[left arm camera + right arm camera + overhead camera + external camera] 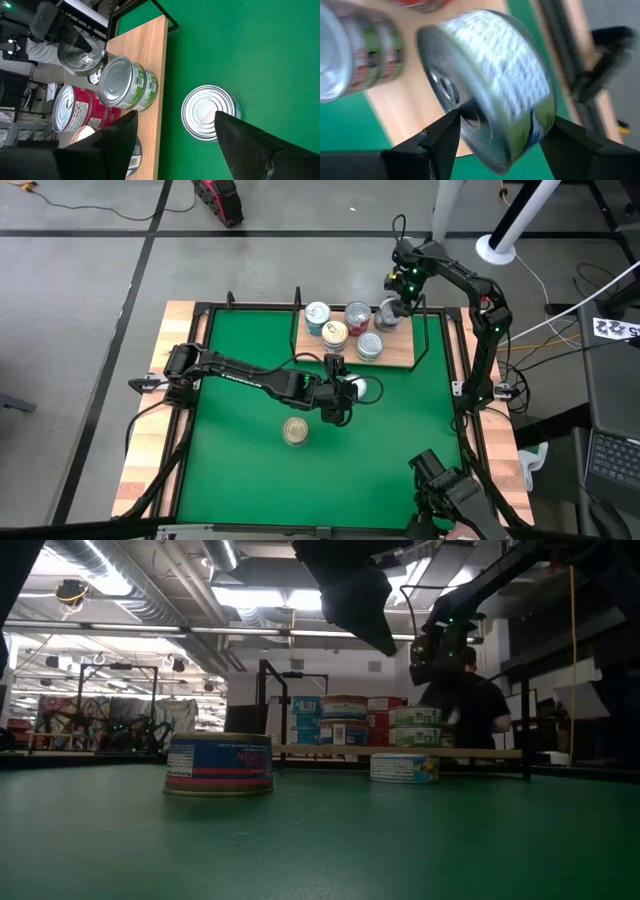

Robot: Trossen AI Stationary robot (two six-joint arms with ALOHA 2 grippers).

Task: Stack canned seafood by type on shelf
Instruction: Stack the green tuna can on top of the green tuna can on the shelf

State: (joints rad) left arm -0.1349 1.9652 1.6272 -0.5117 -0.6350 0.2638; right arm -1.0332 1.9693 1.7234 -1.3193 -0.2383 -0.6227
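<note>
Pinching a tin (490,85) across its width, the right gripper (392,307) hangs over the far right corner of the shelf (400,350), the tin tilted on edge between the jaws and clear of the board. I judge it is being carried in to join its own kind, so it is held high enough to pass above the stacks.

On the shelf stand several tins: a green-labelled one (127,83) near the front edge, a red-labelled one (75,111) just beside it, and others behind, grouped so each label colour builds its own pile.

The left gripper (336,405) hovers near the middle of the green surface (240,470), jaws spread wide and empty, with a silver-lidded tin (207,112) lying flat on the mat just off the shelf's front edge, between the fingers' line of reach; that looks like its next pick. Another tin (295,430) sits alone nearer the front of the surface, well apart from the shelf, waiting to be sorted.
</note>
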